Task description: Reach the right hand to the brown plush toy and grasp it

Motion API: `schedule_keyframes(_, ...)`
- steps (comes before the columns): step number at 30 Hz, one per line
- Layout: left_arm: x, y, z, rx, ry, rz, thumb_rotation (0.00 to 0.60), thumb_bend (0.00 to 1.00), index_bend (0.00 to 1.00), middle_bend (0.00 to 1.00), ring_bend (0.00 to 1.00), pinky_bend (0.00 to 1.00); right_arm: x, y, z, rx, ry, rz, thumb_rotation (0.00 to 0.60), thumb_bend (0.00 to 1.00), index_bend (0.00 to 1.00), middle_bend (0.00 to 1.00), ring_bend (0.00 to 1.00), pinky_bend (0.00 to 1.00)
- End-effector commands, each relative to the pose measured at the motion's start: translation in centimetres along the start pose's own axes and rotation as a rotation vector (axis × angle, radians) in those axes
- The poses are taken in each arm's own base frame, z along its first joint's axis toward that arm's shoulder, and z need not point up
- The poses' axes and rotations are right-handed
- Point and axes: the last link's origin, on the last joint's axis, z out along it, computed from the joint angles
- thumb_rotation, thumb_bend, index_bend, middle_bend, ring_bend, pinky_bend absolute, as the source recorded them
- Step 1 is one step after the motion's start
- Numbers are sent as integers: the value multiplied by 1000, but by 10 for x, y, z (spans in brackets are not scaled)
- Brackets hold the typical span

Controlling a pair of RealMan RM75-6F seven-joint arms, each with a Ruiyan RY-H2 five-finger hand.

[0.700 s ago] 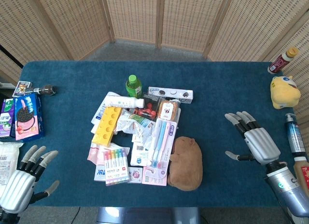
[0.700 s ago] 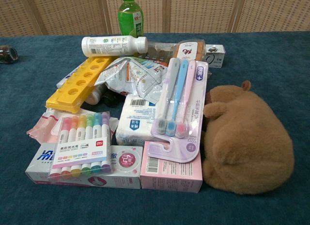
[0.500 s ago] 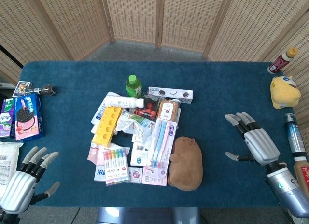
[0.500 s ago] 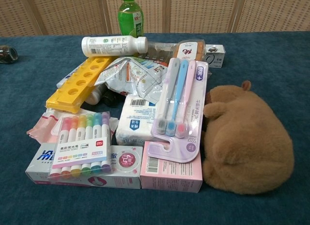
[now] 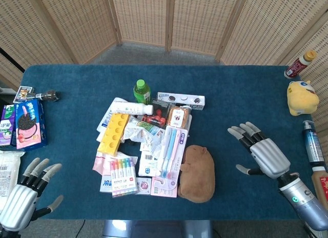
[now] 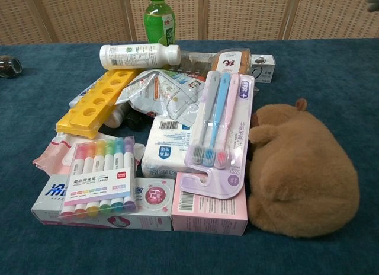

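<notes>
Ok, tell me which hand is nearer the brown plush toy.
Right. The right hand hovers open just right of the brown plush toy; the left hand sits far off at the table's near-left corner.

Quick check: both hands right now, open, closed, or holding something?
Left hand: open, fingers apart, holding nothing.
Right hand: open, fingers spread, holding nothing, not touching the plush toy.

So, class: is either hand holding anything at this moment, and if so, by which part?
Nothing is held. The right hand is open, apart from the brown plush toy; the left hand is open too.
</notes>
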Motion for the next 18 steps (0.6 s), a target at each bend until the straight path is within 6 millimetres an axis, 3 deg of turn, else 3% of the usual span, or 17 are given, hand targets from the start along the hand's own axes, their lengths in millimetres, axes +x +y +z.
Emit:
schedule_keyframes(1, -1, 1, 2, 0, -3, 2, 600, 311, 116, 244, 118, 0, -4, -12, 6, 124, -2, -103, 594, 245, 0, 0, 0, 0)
schedule_keyframes(18, -5, -1, 9, 23, -18, -6, 600, 312, 115, 244, 118, 0, -37, -52, 35, 383, -184, -258, 600, 244, 0, 0, 0, 0)
